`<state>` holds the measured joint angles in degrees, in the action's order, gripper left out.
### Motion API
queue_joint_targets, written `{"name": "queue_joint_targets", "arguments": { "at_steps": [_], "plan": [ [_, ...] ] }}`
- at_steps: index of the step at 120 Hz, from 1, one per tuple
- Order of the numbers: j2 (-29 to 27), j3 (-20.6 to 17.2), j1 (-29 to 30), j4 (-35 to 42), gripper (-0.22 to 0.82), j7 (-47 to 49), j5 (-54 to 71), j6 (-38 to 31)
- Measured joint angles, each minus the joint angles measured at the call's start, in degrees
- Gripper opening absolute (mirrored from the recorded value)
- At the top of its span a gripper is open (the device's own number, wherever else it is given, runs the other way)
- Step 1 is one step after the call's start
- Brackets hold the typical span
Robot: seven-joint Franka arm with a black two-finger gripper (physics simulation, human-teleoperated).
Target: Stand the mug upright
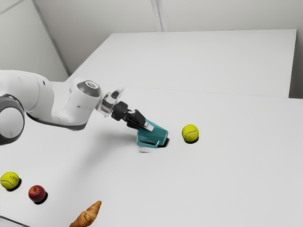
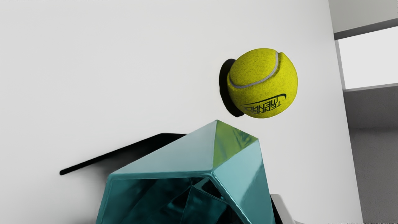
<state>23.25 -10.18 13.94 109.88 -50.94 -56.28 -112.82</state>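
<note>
The teal faceted mug (image 1: 152,137) is tipped over at the middle of the table in the exterior view, a dark shadow along its side. My gripper (image 1: 147,126) reaches down to it from the exterior view's upper left and overlaps its upper side. In the wrist view the mug (image 2: 239,177) turns its open mouth partly toward the camera, and a pale part of my gripper (image 2: 282,210) stands against its outer wall. The mug hides the rest, so whether it is held is unclear.
A tennis ball (image 1: 190,133) (image 2: 262,83) lies a short way past the mug on the white table (image 1: 213,184). Toward the exterior view's lower left are another tennis ball (image 1: 10,180), a red apple (image 1: 37,193) and a croissant (image 1: 86,216).
</note>
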Motion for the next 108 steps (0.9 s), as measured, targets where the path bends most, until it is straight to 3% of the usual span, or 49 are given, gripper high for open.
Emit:
{"name": "queue_joint_targets", "arguments": {
  "at_steps": [52, 108],
  "plan": [
    [-6.03, -0.86, -1.01, 2.19, -0.17, -1.09, 5.01, -1.44],
    [-14.72, -5.17, -1.74, 6.96, -0.17, 13.32, 42.86, -8.17]
  ]
}}
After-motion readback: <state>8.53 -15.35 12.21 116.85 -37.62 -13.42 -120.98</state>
